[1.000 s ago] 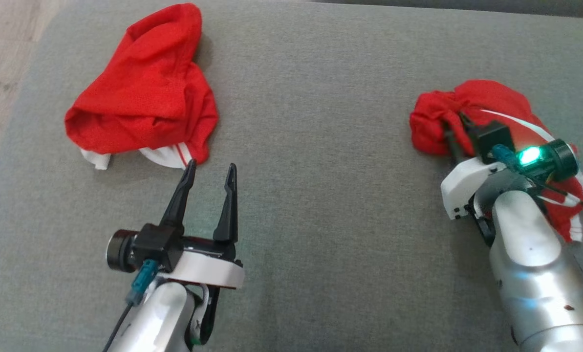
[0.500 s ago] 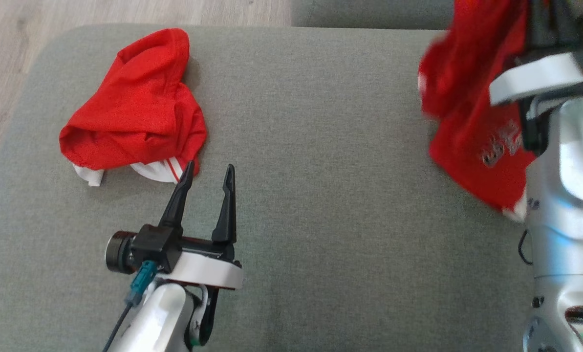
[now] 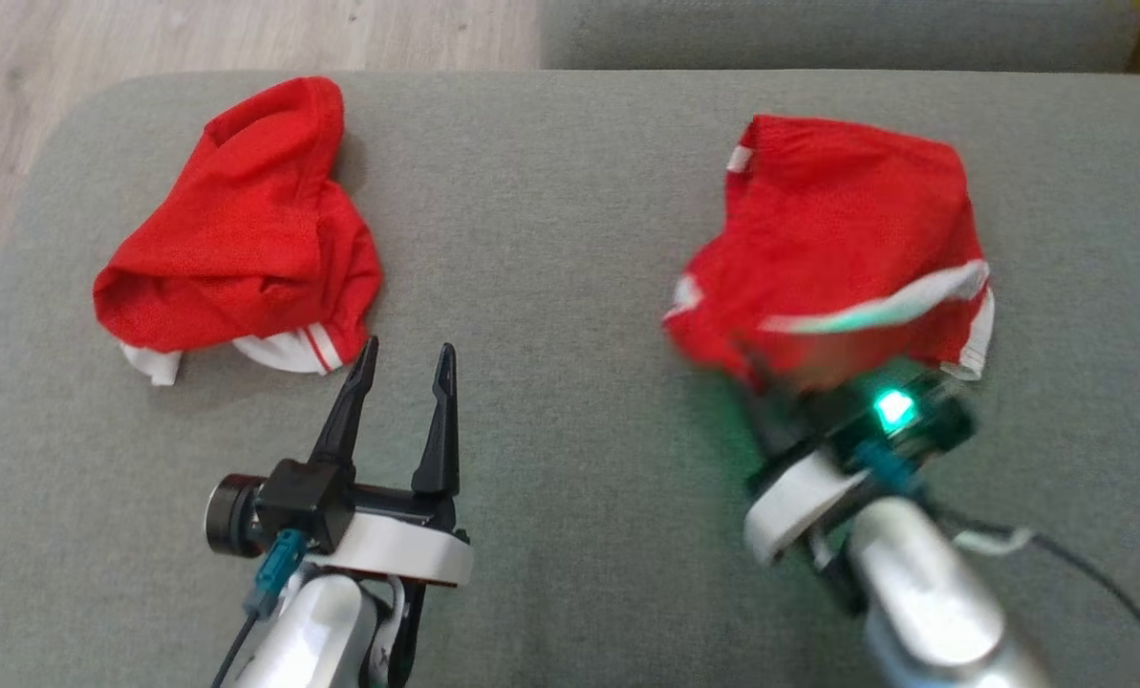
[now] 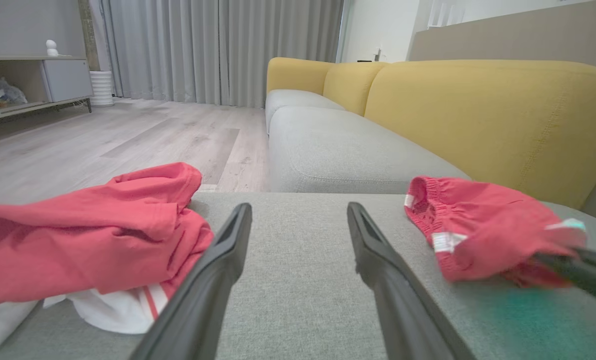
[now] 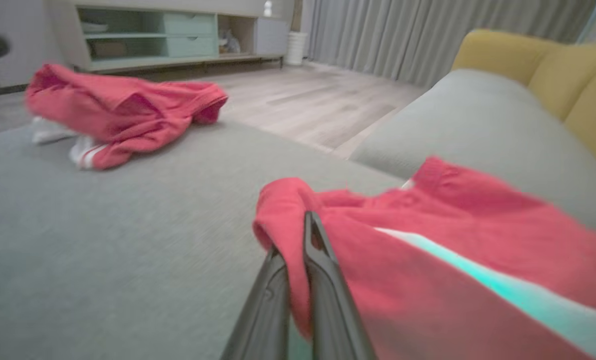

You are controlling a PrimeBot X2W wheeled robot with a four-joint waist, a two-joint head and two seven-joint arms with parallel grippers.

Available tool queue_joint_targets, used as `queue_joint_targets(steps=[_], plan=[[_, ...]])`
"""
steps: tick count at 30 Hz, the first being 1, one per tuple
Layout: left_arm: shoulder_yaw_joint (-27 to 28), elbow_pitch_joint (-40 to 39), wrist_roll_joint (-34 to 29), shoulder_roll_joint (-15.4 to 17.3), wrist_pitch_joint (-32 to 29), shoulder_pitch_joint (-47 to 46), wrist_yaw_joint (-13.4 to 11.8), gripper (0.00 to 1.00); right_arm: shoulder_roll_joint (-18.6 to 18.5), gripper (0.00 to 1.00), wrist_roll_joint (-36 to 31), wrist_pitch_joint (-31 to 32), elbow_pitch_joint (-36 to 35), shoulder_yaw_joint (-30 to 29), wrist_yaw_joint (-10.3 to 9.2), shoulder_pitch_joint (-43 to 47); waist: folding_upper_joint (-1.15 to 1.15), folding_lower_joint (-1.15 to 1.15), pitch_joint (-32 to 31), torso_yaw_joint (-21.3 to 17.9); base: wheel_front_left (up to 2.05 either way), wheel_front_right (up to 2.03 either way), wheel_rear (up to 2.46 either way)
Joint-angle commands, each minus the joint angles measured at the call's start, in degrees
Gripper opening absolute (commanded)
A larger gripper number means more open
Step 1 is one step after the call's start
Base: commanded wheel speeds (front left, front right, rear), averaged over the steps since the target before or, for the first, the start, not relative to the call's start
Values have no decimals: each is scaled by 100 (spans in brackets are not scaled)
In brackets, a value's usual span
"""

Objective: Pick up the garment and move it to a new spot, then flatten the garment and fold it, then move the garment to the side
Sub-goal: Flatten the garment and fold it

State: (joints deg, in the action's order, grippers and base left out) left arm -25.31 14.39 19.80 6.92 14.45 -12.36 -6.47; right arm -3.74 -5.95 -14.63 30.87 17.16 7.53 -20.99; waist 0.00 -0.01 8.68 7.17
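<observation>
The right gripper (image 5: pixel 298 240) is pinched fully shut on a fold at the near edge of the red garment (image 3: pixel 847 229). A second ago that garment lay bunched under the wrist; half a second ago it hung in the air. Now it spreads across the grey cushion (image 3: pixel 550 239) at about two o'clock in the head view, though that view has shifted too. Blur makes it hard to say whether the gripped edge is down or a little raised. The move to a new spot looks nearly done, with release and flattening to follow. The left gripper (image 3: pixel 407 355), at seven o'clock, stands wide and empty, just short of the second red garment (image 3: pixel 235 248) at ten o'clock.
</observation>
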Motion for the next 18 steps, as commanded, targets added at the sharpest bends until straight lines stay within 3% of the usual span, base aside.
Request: queue_joint_targets(steps=[1, 3, 4, 5, 12, 18], plan=[[231, -165, -69, 67, 54, -111, 32, 100, 86, 0, 224, -35, -67, 539, -4, -51, 0, 1, -59, -85, 0, 0, 0], [217, -138, -65, 76, 54, -111, 43, 100, 86, 0, 416, -4, 64, 917, -4, 100, 0, 1, -113, -143, 0, 0, 0], [217, -127, -63, 82, 54, -109, 41, 100, 86, 45, 470, -3, 102, 1025, -4, 146, 0, 1, -144, -180, 0, 0, 0], [216, -115, -58, 86, 54, -103, 40, 100, 86, 100, 566, 18, 142, 1128, -4, 200, 0, 1, -178, -213, 0, 0, 0], [231, -83, -9, 108, 54, 14, 21, 100, 86, 100, 1048, 48, 34, 1443, -4, 336, 0, 1, -362, -507, 0, 0, 0], [284, -131, 20, 117, 54, 117, -15, 100, 86, 100, 1279, 0, -754, 840, -4, 574, 0, 1, -528, -831, 0, 0, 0]])
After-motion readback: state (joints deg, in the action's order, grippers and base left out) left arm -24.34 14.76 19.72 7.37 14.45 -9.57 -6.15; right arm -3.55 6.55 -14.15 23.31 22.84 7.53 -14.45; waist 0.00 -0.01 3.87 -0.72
